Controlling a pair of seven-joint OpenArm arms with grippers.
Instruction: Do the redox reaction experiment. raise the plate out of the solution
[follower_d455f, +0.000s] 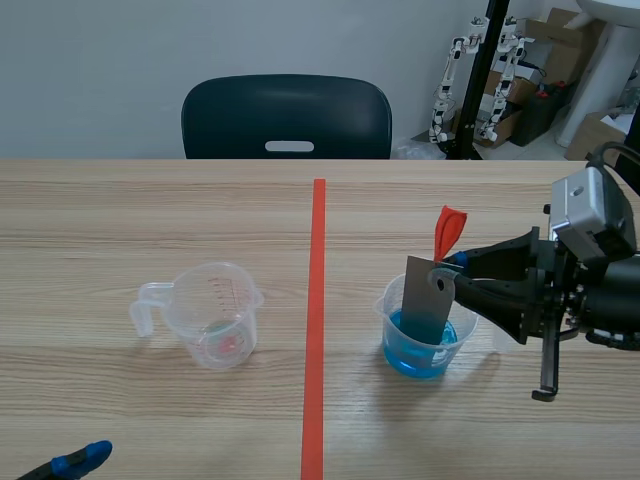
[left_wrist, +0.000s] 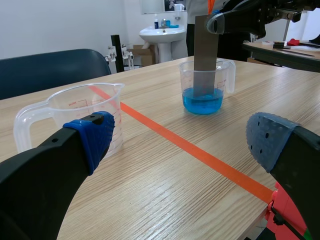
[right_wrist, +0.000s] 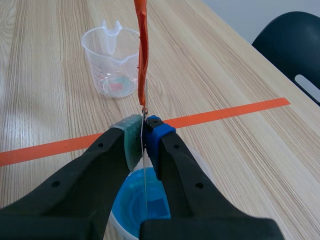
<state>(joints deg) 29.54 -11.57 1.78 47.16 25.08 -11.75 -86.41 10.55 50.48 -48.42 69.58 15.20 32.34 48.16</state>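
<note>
The right tool pinches the top of the flat grey metal plate, which stands nearly upright with its lower end in the blue solution of the clear plastic measuring cup. Its long axis points up, favouring a straight lift. The left tool, spread wide, lies well apart.

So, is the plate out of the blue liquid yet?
No, the plate, gripped by the right gripper, has its lower end dipped in the blue liquid in the cup.
</note>
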